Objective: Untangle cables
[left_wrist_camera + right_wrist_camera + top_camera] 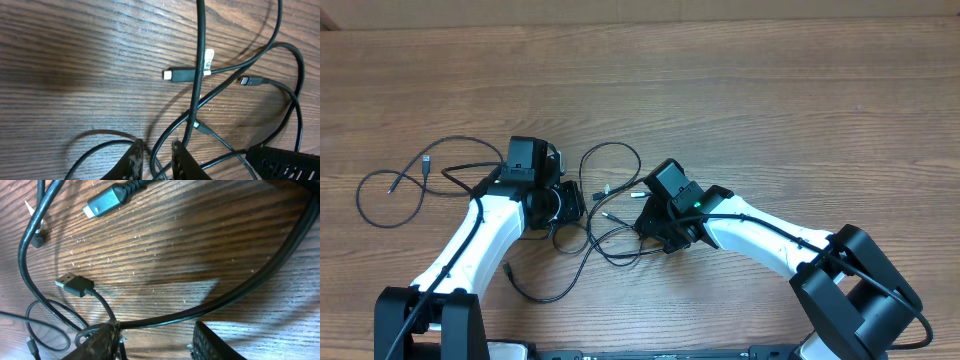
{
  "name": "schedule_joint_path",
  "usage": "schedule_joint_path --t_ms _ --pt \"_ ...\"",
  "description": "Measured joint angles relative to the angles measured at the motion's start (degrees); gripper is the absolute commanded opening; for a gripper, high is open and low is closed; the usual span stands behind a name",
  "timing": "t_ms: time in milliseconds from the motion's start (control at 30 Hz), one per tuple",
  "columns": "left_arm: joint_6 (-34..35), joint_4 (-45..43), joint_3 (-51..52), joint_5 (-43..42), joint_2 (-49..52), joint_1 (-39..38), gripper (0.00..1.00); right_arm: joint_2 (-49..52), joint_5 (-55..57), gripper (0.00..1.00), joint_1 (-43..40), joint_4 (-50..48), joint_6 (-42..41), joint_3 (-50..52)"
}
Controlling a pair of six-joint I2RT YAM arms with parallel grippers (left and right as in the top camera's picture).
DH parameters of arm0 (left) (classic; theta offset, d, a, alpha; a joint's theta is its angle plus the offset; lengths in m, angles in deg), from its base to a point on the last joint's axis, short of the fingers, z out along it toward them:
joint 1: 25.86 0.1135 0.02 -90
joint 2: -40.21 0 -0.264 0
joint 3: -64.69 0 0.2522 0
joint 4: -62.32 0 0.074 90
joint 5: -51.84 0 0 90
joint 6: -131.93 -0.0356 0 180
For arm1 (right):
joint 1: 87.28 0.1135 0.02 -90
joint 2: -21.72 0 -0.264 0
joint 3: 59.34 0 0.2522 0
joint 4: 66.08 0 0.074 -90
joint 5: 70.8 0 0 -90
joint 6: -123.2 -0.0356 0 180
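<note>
Several thin black cables [603, 240] lie crossed on the wooden table between my two grippers. My left gripper [570, 205] points right into the tangle. In the left wrist view its jaws [157, 145] stand a narrow gap apart, wider than the cord that loops between them [156, 159]. A silver-tipped plug [175, 75] with a white tag lies ahead. My right gripper [642, 215] faces left at the tangle. Its jaws [156, 326] are partly open, and a cable [225, 302] runs past the left fingertip [111, 330], touching it. A flat USB plug [75, 285] lies nearby.
One cable runs off to a big loop [380, 195] at the table's left. Another strand curls toward the front edge [535, 290]. Thicker black arm cables [790, 235] run along both white arms. Bare wood lies at the back of the table [720, 80].
</note>
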Motion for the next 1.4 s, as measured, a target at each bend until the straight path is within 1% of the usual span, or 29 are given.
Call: schedule_joint_path --t_ms 67,167,333,633,733,833,967,1100,1267,1367,1400 --pt "-0.1 0.7 0.0 0.0 0.0 0.0 0.21 0.0 0.0 0.46 0.0 0.0 0.0 0.0" --pt "-0.5 1.1 0.0 0.0 0.0 0.0 0.25 0.0 0.0 0.46 0.0 0.0 0.0 0.0" --pt "-1.1 1.7 0.0 0.3 0.0 0.0 0.21 0.0 0.0 0.45 0.0 0.0 0.0 0.0" --pt "0.3 10.6 -0.1 11.2 0.0 0.0 0.21 0.0 0.0 0.46 0.0 0.0 0.0 0.0" --pt "0.3 12.0 -0.1 13.7 0.0 0.0 0.22 0.0 0.0 0.46 0.0 0.0 0.0 0.0" --pt "1.3 11.8 0.1 14.9 0.0 0.0 0.27 0.0 0.0 0.45 0.0 0.0 0.0 0.0" --pt "2.2 9.8 2.6 15.4 0.0 0.0 0.28 0.0 0.0 0.46 0.0 0.0 0.0 0.0" --pt "3.0 6.0 5.8 14.3 0.0 0.0 0.25 0.0 0.0 0.46 0.0 0.0 0.0 0.0" --pt "3.8 4.1 8.5 13.0 -0.4 0.0 0.22 0.0 0.0 0.46 0.0 0.0 0.0 0.0" --pt "4.3 3.0 9.5 13.0 -1.2 0.0 0.23 0.0 0.0 0.46 0.0 0.0 0.0 0.0" --pt "4.5 2.7 9.8 13.0 -1.4 0.0 0.20 0.0 0.0 0.46 0.0 0.0 0.0 0.0"
